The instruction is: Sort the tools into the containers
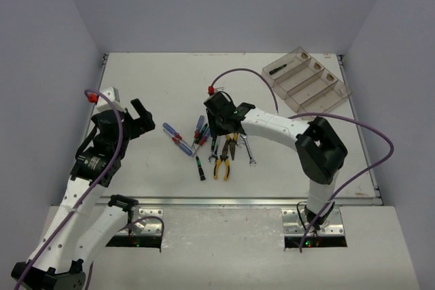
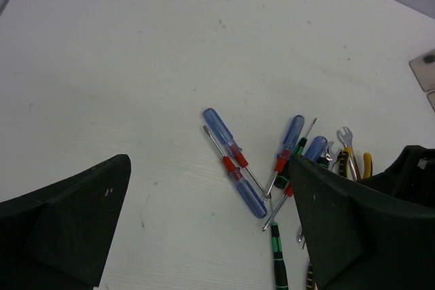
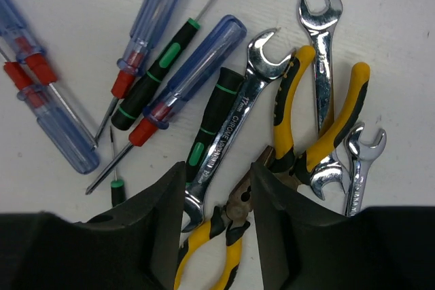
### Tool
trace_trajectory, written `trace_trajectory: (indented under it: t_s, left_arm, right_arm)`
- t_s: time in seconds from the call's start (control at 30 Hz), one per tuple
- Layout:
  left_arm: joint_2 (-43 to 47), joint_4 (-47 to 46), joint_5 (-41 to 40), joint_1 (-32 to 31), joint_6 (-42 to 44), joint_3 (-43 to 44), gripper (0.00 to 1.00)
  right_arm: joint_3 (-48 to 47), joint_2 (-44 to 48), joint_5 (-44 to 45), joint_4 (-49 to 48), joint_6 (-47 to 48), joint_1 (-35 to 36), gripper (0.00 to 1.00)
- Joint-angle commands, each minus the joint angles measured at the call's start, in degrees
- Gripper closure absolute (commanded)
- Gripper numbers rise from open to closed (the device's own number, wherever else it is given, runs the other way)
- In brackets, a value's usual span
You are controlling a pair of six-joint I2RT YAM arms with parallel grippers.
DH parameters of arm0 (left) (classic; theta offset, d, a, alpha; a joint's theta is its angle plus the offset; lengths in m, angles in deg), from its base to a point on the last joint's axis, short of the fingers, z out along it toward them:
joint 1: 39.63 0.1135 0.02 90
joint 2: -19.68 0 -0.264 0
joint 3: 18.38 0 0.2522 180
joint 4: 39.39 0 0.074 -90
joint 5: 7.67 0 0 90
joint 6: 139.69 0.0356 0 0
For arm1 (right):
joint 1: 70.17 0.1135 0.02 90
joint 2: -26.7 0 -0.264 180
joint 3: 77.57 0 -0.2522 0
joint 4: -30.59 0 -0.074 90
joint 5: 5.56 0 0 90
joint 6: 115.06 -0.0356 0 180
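Tool pile (image 1: 214,146) sits mid-table (image 1: 136,79), well apart from the containers (image 1: 340,94) in the far right corner. The four joined bins run diagonally. The leftmost holds a binned screwdriver (image 1: 275,70), black and green, lying along the bin's length. In the right wrist view the long wrench (image 3: 234,117) runs lower left to upper right, open end pointing upper right. A black-and-green screwdriver (image 3: 212,123) lies parallel against it. The pliers (image 3: 299,134) have their yellow handles toward the upper right and the nose aimed lower left. Blue-and-red screwdrivers (image 2: 234,168) lie crossed on the pile's left side. The right gripper (image 3: 217,174) is above the pile, fingers partway apart, over the wrench's lower end and the pliers' nose. The left gripper (image 1: 138,119) hangs spread wide, left of the pile, touching nothing.
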Motion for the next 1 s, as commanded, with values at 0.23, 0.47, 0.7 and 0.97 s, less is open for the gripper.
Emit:
trace_trajectory:
  t_s: [0.23,0.47,0.7,0.97]
  left_arm:
    - [1.58,-2.7,4.04,0.04,0.86,0.4,0.0]
    - [2.45,-2.89,4.58,-0.26,0.98,0.28,0.0]
    - [2.82,-3.02,4.99,-0.5,1.11,0.21,0.0]
    - [3.04,-3.05,5.06,-0.59,1.22,0.19,0.0]
  right_arm:
    - [-5.23,-9.07,7.37,1.2,-12.16,3.32,0.71]
    - [-10.01,-14.08,8.16,4.17,-12.93,3.32,0.71]
    - [-12.22,-16.98,8.57,5.02,-14.4,3.23,0.74]
    - [-13.06,-19.73,8.45,6.3,-17.52,3.13,0.77]
